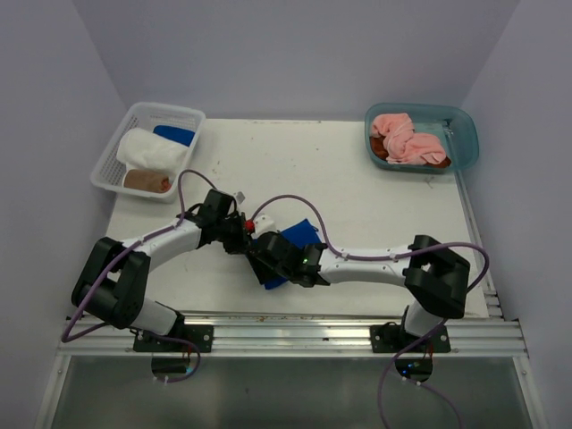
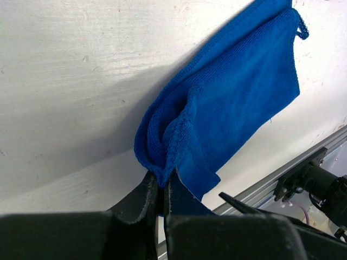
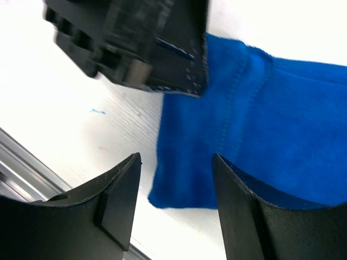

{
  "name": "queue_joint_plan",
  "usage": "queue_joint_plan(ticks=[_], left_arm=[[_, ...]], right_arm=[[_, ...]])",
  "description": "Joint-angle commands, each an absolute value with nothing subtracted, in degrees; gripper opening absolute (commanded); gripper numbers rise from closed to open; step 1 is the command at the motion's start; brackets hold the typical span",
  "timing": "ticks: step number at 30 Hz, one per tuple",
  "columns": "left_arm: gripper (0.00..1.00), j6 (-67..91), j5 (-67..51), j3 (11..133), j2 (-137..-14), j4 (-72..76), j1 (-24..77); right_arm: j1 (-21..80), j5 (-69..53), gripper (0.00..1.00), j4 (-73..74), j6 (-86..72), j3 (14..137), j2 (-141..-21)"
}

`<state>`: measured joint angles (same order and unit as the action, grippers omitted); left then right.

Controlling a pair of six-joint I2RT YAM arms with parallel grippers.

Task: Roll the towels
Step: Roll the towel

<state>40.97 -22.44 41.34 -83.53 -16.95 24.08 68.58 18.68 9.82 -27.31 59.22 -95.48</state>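
Blue towel (image 1: 302, 232) lies on the white table (image 1: 375, 214), at mid-width and toward the near edge. In the overhead view both arms cover part of it. The left gripper (image 2: 161, 187) is clamped on a bunched, folded edge of this towel, with its jaws pressed together on the cloth. The rest of the towel spreads flat over the table away from the grip. The right gripper (image 3: 176, 162) sits just beside the left one, over a corner of the same towel. Its jaws stand apart with nothing between them, and it cannot be told whether the fingertips touch the cloth. At the far left a white mesh basket (image 1: 109, 165) holds three rolled cloths: a white towel (image 1: 147, 149), a brown towel (image 1: 147, 181) and a second blue roll (image 1: 174, 134). At the far right a teal tub (image 1: 466, 134) holds loose pink towels (image 1: 407, 138).
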Motion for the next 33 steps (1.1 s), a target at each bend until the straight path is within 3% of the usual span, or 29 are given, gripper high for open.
queue_joint_plan(ticks=[1,10,15,19,21,26,33], left_arm=[[0.00,41.22,-21.80,42.80,-81.91,-17.93,24.35],[0.00,41.57,-21.27,43.42,-81.83,-18.72,24.35],[0.00,41.84,-20.92,43.07,-82.00,-18.81,24.35],[0.00,42.01,-20.92,43.15,-82.00,-18.90,24.35],[0.00,41.92,-21.01,43.33,-81.91,-19.16,24.35],[0.00,41.04,-20.05,44.91,-81.83,-21.09,23.73],[0.27,40.61,-19.07,46.58,-80.07,-23.38,22.59]], right_arm=[[69.52,21.27,0.59,10.81,-25.14,63.53,-97.46],[71.72,26.01,0.54,11.87,-23.03,67.67,-104.67],[71.89,24.61,0.37,7.92,-23.12,66.18,-105.21],[71.89,24.26,0.09,7.73,-23.64,65.83,-105.29],[71.54,23.56,0.00,7.56,-23.73,65.48,-104.59],[67.78,14.45,0.00,3.17,-24.61,61.62,-100.47],[61.53,1.34,0.00,-4.29,-29.17,55.82,-96.07]])
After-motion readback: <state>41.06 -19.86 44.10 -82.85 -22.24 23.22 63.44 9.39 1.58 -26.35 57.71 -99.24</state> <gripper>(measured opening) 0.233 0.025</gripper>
